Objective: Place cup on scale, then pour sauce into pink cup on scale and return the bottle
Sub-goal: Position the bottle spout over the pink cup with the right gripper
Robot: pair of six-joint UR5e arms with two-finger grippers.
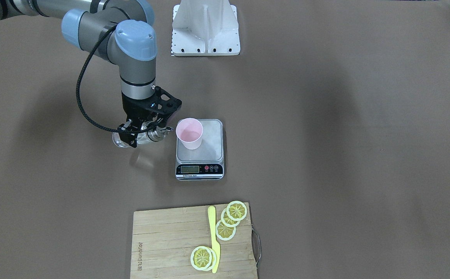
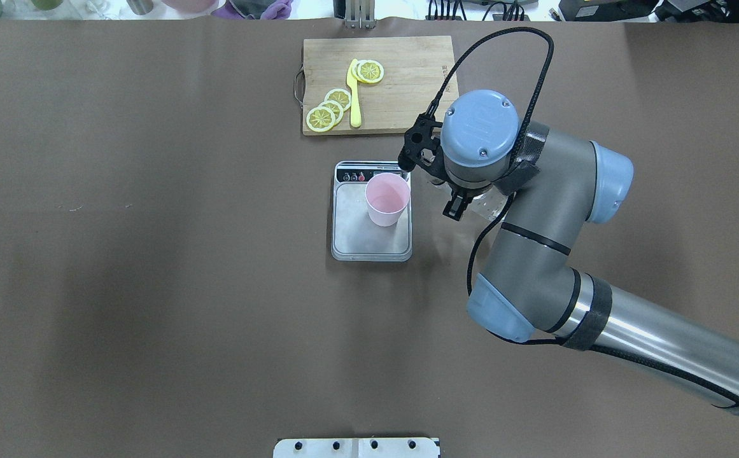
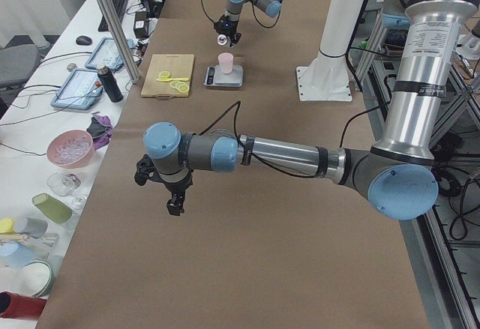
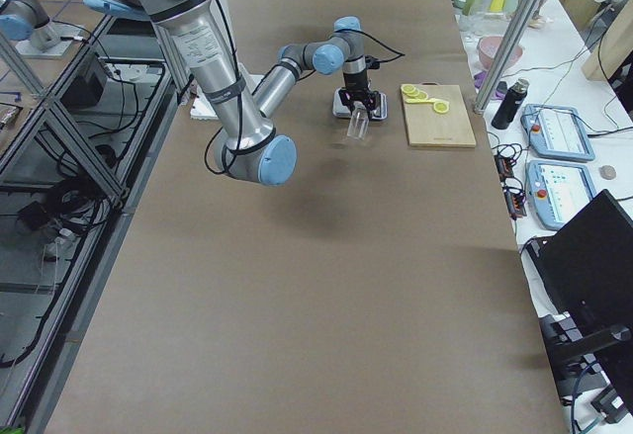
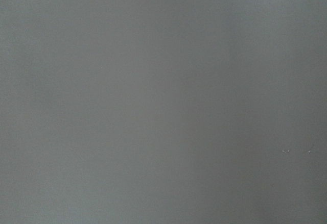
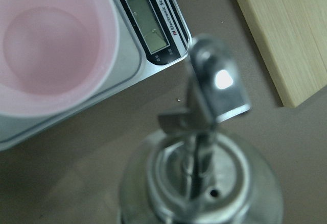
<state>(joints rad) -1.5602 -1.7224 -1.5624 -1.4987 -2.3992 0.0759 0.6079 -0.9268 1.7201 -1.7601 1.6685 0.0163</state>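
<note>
**Student:** What does the front-facing panel show?

**Instructor:** The right end effector [image 1: 141, 133] is clamped on the bottle [image 1: 118, 141], which is held clear of the counter [image 1: 325, 155] and tipped almost onto its side. Its pour-spout cap [image 1: 158, 133] points at the cup [image 1: 189, 133] and stops just beside the rim, not over the opening.

**Student:** And the cup?

**Instructor:** It stands upright on the steel platform of the scale [image 1: 209, 153], on the half nearer the right arm. The black display strip faces away from the robot.

**Student:** Does the right wrist panel agree?

**Instructor:** Yes. The metal cap [image 6: 209, 96] fills the foreground, blurred. The pink cup [image 6: 51, 45] sits at upper left on the scale [image 6: 148, 27], and the spout lies over bare counter between the scale's corner and the cutting board [image 6: 291, 30]. Whether sauce is in the cup or the bottle cannot be told.

**Student:** Where is the other arm?

**Instructor:** Well apart — the left end effector [image 3: 174, 198] hangs over bare counter far from the scale. It shows only in the side view, so whether its jaws are apart or together cannot be told.

**Student:** What else lies on the counter?

**Instructor:** Lemon slices [image 1: 236, 210] and a yellow knife [image 1: 212, 232] — both on the cutting board [image 1: 162, 240], beyond the scale's display end.
</note>
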